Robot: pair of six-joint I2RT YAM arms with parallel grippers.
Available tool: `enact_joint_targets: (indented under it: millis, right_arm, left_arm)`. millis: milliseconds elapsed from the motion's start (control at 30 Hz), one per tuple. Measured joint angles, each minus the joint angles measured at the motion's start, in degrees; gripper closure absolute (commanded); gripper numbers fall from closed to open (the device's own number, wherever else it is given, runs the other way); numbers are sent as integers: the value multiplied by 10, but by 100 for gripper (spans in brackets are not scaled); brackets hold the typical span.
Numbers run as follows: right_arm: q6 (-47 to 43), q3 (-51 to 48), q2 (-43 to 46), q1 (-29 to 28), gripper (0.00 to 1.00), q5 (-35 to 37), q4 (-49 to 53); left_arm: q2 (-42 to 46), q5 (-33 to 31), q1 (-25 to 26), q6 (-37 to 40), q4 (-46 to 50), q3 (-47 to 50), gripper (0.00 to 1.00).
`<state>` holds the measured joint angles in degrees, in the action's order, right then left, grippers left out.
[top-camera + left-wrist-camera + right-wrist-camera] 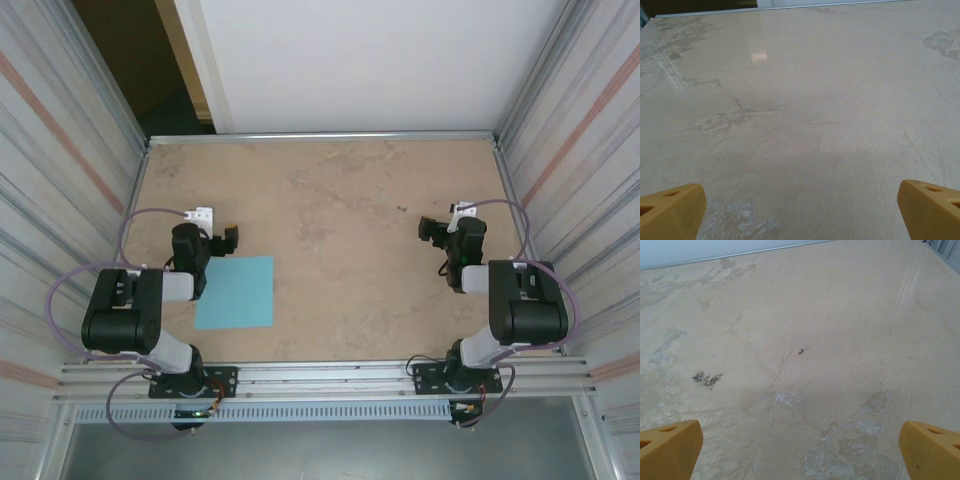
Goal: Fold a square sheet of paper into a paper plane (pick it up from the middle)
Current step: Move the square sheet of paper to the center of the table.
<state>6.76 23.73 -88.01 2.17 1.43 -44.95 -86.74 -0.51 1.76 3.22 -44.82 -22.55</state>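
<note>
From above, we see the square sheet of paper lying flat and unfolded on the desk near its front edge. The left pincer hangs released just beyond the sheet's far edge, and the right pincer, equally released, hovers well apart, which we judge a ready stance before any pickup. In the left wrist view the yellow fingers stand spread wide over bare desk. In the right wrist view the other pair gapes the same way above scuffed, stained desk, grasping nothing.
</note>
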Motion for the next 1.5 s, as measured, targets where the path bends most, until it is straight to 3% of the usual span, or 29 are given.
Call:
enact_joint_targets:
  millis: [1167,1300,1500]
  right_arm:
    - [0,0,1,1,1,0,2]
    - [-1,18,38,-5,1,15,87]
    - [23,111,134,-62,1,76,257]
  left_arm:
    - [4,19,-9,0,2,0,1]
    - [56,-2,10,3,73,-14,1]
    - [142,-34,19,-27,209,-98,1]
